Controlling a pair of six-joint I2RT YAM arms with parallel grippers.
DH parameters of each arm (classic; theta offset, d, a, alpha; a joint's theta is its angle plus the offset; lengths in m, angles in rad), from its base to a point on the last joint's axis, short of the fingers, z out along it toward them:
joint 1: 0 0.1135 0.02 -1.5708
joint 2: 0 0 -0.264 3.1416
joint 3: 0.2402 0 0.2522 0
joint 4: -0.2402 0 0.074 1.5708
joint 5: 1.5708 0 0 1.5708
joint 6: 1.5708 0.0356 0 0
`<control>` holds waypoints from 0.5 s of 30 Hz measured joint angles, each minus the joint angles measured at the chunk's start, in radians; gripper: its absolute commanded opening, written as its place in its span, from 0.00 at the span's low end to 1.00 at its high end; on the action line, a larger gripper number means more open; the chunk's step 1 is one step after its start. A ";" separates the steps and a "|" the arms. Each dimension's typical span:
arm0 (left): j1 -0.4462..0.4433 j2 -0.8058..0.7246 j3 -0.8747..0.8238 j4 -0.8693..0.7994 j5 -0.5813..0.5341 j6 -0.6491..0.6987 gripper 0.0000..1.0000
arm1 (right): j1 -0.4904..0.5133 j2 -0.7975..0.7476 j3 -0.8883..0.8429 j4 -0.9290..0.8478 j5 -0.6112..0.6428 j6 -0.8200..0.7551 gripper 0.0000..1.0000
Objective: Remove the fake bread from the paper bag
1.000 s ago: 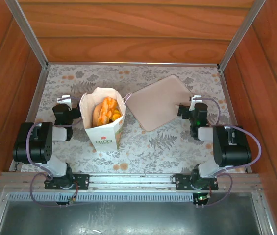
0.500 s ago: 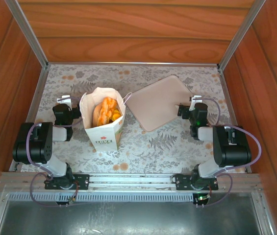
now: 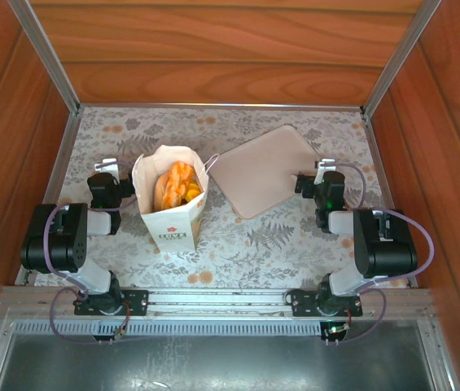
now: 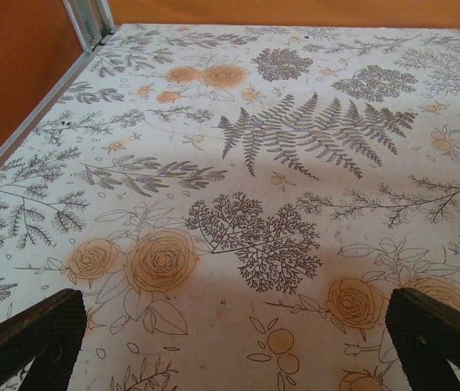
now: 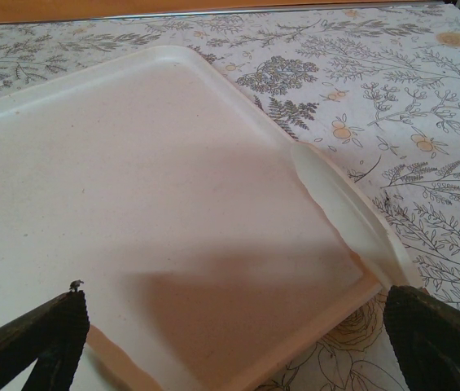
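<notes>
Bread sits in paper bag; L fingers & R fingers spread apart, empty.

A beige square tray lies flat, turned cornerwise, toward the far right corner of the table. Its cover is printed with grey ferns and orange roses. Wooden panels wall it in.

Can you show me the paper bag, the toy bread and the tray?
Paper bag (image 3: pixel 181 220): overhead view, white front wall.
Toy bread (image 3: pixel 174 183): overhead view, top of the braided piece.
Tray (image 3: pixel 264 169): overhead view, bare middle.
</notes>
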 measured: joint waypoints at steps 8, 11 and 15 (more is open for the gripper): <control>0.000 0.000 0.000 0.000 0.000 0.000 1.00 | 0.000 0.000 0.000 0.000 0.000 0.000 1.00; 0.000 0.000 0.000 0.000 -0.006 -0.002 1.00 | 0.000 0.000 0.000 0.000 -0.001 0.000 1.00; 0.003 -0.009 -0.001 -0.003 -0.031 -0.021 1.00 | 0.000 0.000 0.000 -0.003 -0.011 -0.003 1.00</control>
